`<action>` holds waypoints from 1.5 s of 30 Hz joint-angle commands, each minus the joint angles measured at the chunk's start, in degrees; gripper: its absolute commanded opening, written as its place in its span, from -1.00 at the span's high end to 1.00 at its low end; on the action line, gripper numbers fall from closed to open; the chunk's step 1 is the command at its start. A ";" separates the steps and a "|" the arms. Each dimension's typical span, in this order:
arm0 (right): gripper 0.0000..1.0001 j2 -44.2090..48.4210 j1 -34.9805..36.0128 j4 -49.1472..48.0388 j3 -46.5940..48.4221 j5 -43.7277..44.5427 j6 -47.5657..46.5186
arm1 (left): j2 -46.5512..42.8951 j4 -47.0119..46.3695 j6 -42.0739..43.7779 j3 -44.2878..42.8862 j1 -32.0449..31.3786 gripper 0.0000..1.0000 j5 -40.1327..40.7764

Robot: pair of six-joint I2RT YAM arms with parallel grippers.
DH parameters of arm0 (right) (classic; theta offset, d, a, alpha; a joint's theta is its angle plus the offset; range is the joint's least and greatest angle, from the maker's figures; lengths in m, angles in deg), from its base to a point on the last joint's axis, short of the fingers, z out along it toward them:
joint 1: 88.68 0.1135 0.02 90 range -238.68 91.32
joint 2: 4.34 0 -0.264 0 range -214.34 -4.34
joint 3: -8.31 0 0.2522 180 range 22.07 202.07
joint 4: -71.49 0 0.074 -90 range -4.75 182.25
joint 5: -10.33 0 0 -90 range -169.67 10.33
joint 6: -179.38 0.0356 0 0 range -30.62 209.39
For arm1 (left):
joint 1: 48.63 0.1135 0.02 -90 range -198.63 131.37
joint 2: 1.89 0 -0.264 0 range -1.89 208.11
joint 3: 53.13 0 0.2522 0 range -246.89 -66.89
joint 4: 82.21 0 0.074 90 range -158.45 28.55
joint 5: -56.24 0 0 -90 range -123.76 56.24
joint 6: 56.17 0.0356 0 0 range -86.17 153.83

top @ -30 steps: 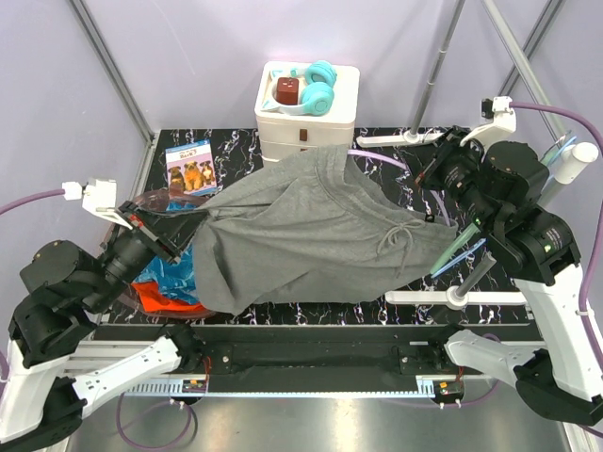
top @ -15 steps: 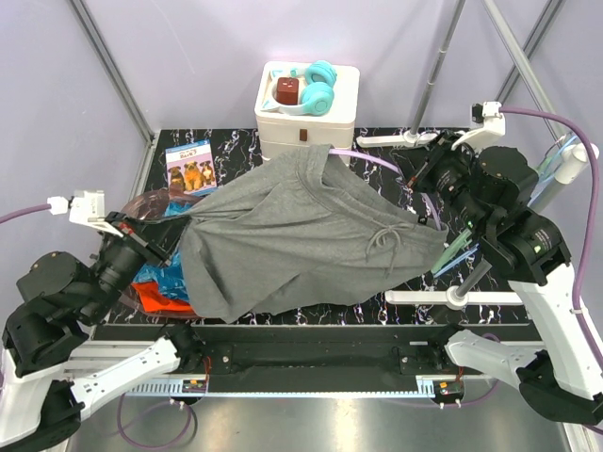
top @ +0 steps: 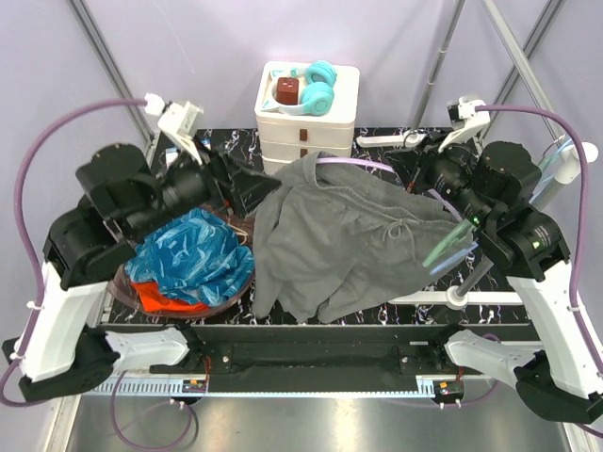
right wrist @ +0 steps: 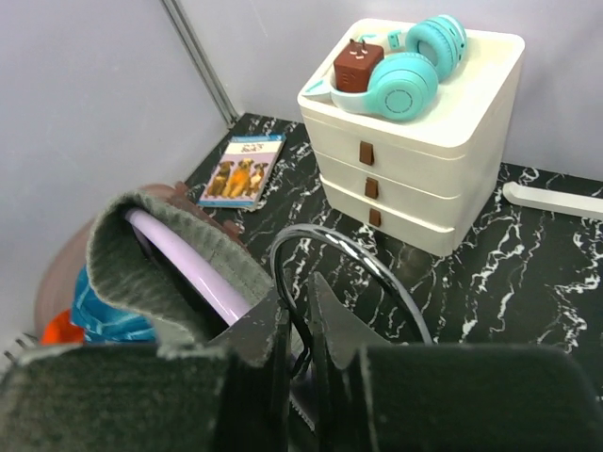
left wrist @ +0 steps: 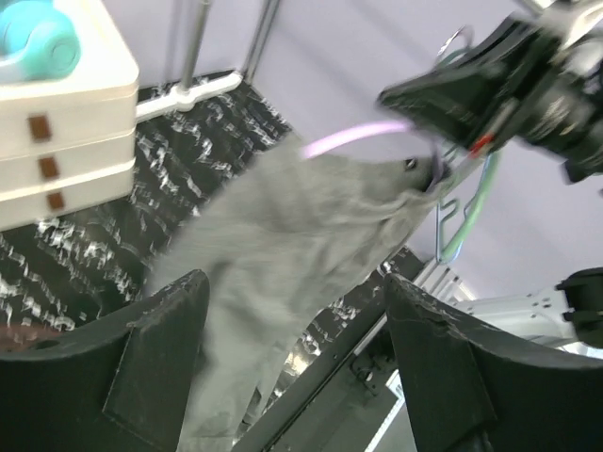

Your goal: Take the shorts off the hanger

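Observation:
Grey shorts (top: pixel 349 235) with a drawstring hang by the waistband from a lilac hanger (top: pixel 353 162) above the marble table. My right gripper (top: pixel 415 179) is shut on the hanger's chrome hook (right wrist: pixel 311 240). In the right wrist view the lilac bar (right wrist: pixel 184 264) runs under the grey waistband (right wrist: pixel 141 231). My left gripper (top: pixel 256 188) is raised beside the shorts' left edge, open and empty. Its wrist view shows the grey shorts (left wrist: pixel 283 226) beyond the spread fingers (left wrist: pixel 170 330). Blue patterned shorts (top: pixel 193 254) and orange shorts (top: pixel 165 297) lie in a brown bowl (top: pixel 237 290).
A white drawer unit (top: pixel 306 122) stands at the back, with teal headphones (top: pixel 318 85) and a brown box on it. A dog booklet (right wrist: pixel 243 169) lies at the back left. Green and blue hangers (top: pixel 452 247) dangle at the right near a white rack bar (top: pixel 471 297).
My left gripper opened and let go of the grey shorts, then rose and swung toward the back. The shorts' left side dropped and bunched rightward, uncovering the blue shorts.

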 commanded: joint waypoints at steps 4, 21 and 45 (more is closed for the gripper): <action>1.00 -1.57 -0.29 -0.83 5.52 -3.20 -5.54 | 8.66 0.29 -0.48 -12.62 0.31 -0.50 -2.01; 1.00 -1.76 -0.37 0.24 5.79 -4.26 -6.78 | 22.29 8.11 5.14 -21.32 -4.26 -0.34 11.71; 1.00 2.28 -0.29 -1.78 2.54 -5.05 -6.16 | 23.18 9.70 4.26 -17.63 -4.26 1.00 15.66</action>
